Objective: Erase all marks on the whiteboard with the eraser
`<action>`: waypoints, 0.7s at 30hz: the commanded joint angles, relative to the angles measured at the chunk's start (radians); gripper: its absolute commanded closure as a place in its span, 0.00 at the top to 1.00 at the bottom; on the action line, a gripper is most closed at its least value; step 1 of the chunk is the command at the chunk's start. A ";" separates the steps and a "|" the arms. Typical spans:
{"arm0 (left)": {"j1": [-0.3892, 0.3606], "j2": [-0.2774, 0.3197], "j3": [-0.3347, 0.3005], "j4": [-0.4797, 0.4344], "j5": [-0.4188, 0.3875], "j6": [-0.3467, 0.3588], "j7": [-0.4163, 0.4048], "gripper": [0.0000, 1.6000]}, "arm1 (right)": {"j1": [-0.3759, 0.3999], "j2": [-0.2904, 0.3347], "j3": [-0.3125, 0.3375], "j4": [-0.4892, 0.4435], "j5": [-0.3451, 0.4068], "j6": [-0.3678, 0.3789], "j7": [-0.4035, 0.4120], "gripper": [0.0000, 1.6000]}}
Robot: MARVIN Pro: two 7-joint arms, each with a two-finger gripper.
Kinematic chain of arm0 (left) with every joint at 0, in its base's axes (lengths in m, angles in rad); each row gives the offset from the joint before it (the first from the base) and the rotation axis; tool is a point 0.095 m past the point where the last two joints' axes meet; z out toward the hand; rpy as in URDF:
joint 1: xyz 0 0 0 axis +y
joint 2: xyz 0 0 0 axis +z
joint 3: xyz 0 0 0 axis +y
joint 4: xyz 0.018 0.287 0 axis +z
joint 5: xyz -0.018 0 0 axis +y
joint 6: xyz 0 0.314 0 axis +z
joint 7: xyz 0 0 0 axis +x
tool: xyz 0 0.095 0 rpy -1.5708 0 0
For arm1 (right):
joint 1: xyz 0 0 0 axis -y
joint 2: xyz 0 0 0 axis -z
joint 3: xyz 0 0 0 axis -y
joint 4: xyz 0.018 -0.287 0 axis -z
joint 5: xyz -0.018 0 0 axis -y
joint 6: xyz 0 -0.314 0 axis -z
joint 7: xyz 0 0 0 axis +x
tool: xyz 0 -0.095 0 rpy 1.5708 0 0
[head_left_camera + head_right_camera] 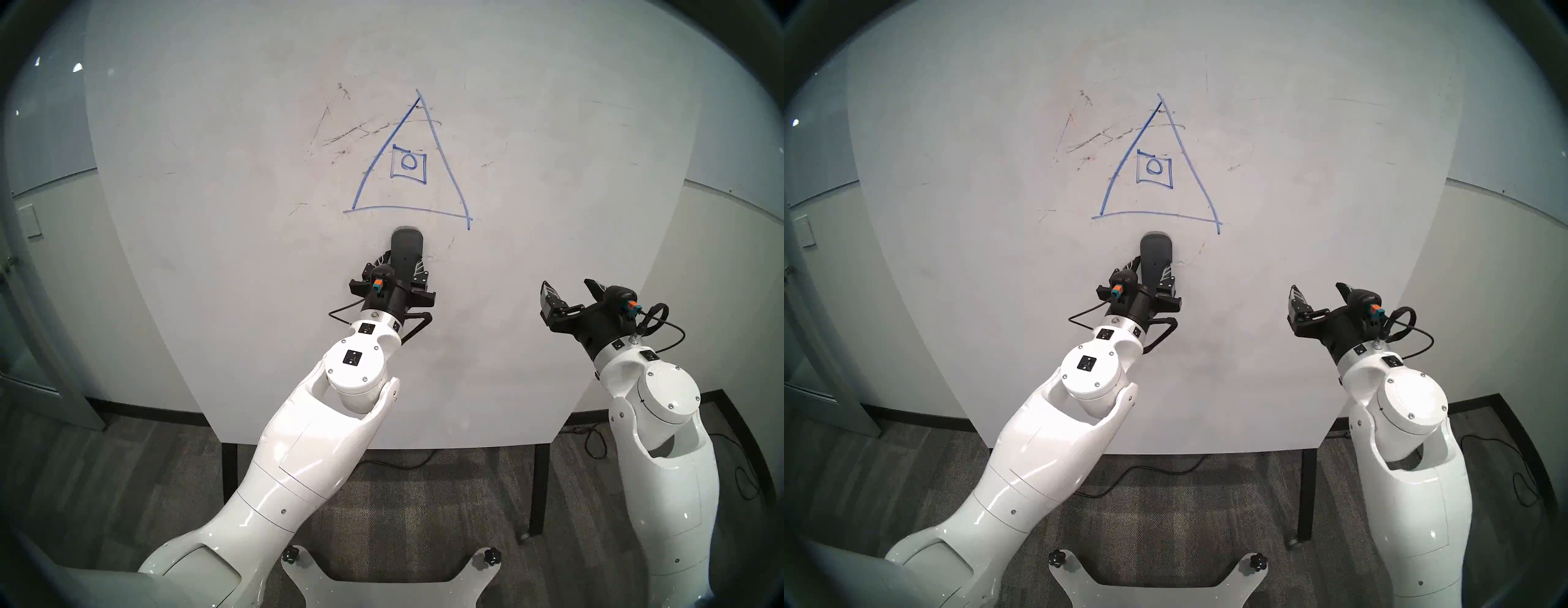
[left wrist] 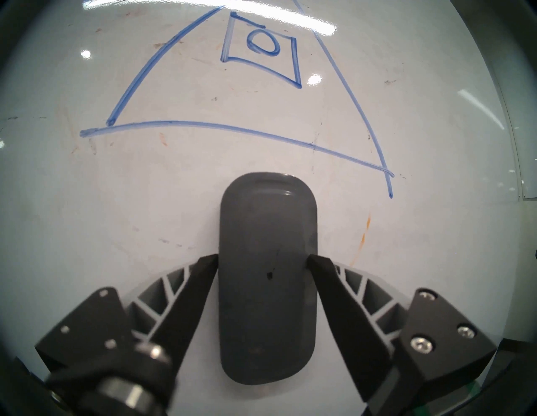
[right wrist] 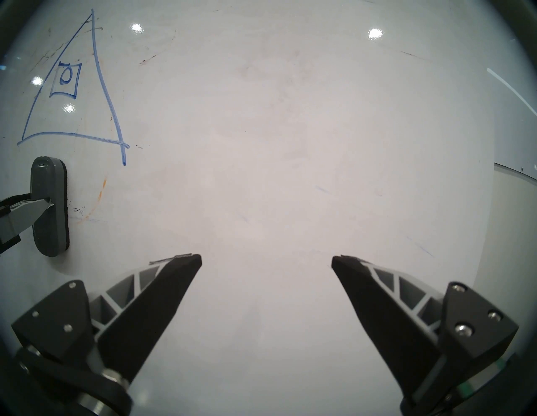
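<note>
The whiteboard fills the head views. Blue marks form a triangle around a small square and circle, with faint dark and reddish smudges to its left. My left gripper is shut on the dark grey eraser, which lies flat against the board just below the triangle's base line. In the left wrist view the eraser sits between both fingertips, under the base line. My right gripper is open and empty, well right of the marks, facing bare board.
The board stands on black legs over grey carpet with cables. Pale grey walls flank it, with a door frame at left. An orange streak lies right of the eraser. My white base plate is at bottom centre.
</note>
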 commanded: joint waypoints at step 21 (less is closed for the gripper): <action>-0.040 -0.055 0.027 0.011 0.093 0.021 0.131 1.00 | 0.007 0.001 -0.001 -0.019 0.000 -0.003 0.002 1.00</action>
